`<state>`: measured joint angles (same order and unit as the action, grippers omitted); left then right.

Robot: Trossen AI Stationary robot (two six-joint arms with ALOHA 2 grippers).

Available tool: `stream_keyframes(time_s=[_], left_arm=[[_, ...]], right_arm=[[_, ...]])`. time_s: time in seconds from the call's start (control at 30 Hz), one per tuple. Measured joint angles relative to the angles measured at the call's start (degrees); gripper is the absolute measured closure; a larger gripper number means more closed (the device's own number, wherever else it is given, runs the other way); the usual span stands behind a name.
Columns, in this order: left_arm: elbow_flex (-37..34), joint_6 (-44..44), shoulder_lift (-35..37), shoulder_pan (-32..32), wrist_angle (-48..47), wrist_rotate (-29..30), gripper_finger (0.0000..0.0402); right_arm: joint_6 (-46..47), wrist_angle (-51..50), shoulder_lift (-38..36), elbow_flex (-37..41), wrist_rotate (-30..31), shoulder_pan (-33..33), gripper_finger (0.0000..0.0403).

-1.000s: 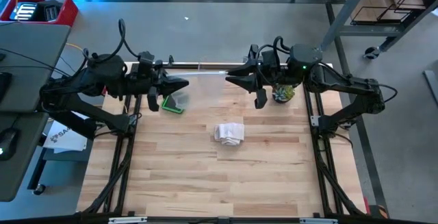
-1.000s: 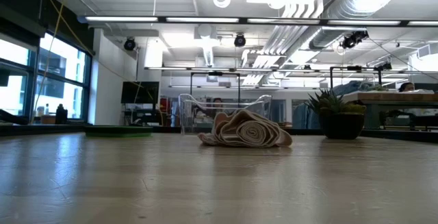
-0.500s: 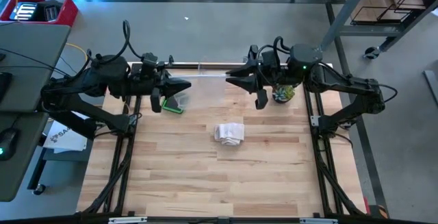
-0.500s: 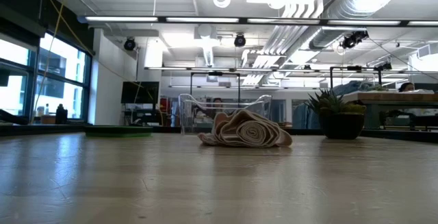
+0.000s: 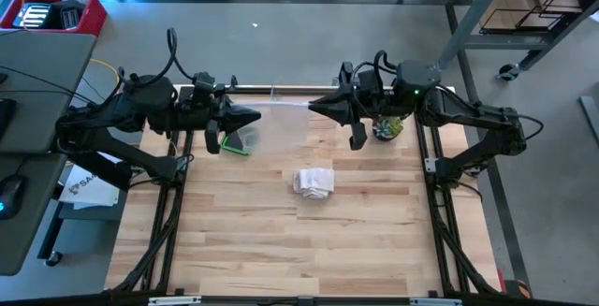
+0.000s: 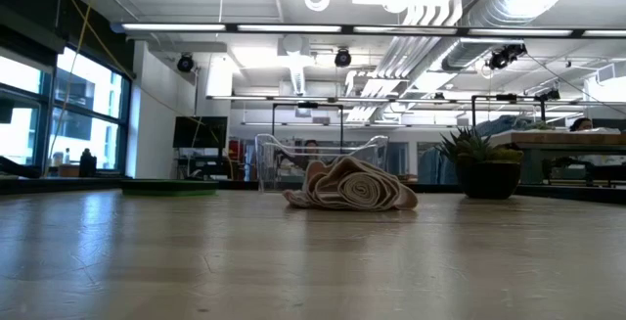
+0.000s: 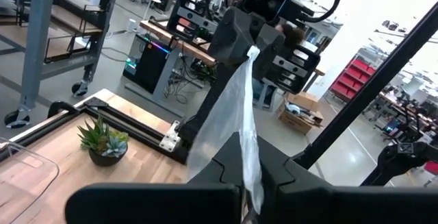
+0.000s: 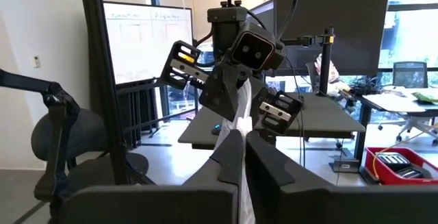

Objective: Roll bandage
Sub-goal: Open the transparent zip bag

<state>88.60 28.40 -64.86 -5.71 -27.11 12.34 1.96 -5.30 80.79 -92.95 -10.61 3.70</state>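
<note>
A clear, thin plastic bag is clamped and stretched between the closed left gripper and closed right gripper above the bench's far edge. The beige cloth bandage lies rolled up at the bench's centre. Further separation risks tearing the film or slipping a grip.

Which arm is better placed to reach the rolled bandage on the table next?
Probably neither: left gripper and right gripper are both shut on the clear plastic bag. The right is slightly nearer the bandage.
</note>
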Motion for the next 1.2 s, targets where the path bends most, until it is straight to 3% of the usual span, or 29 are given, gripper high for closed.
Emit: stream_keyframes(time_s=[0.2, 0.4, 0.6, 0.83, 1.2], left_arm=[[0.0, 0.0, 0.0, 0.0, -0.8, -0.2, 0.039], [0.0, 1.0, 0.0, 0.0, -3.1, -0.5, 0.032], [-0.1, 5.9, 1.5, -3.0, -4.2, -12.8, 0.0253], [0.0, -3.4, -0.3, -3.1, -4.9, -1.3, 0.0221], [0.0, -8.4, -13.3, 0.2, -9.0, -9.1, 0.0187]], right_arm=[[-0.8, -0.2, 0.0, 0.0, 0.0, 0.0, 0.0402], [-1.0, -5.9, -0.8, 0.0, -0.5, 0.0, 0.0402], [-0.9, -14.1, -3.4, 0.0, -0.3, 0.0, 0.0402], [-0.8, -23.5, -0.3, 0.0, -0.2, -1.2, 0.0403], [-3.5, -27.1, 8.7, 0.1, 0.5, -3.3, 0.0403]])
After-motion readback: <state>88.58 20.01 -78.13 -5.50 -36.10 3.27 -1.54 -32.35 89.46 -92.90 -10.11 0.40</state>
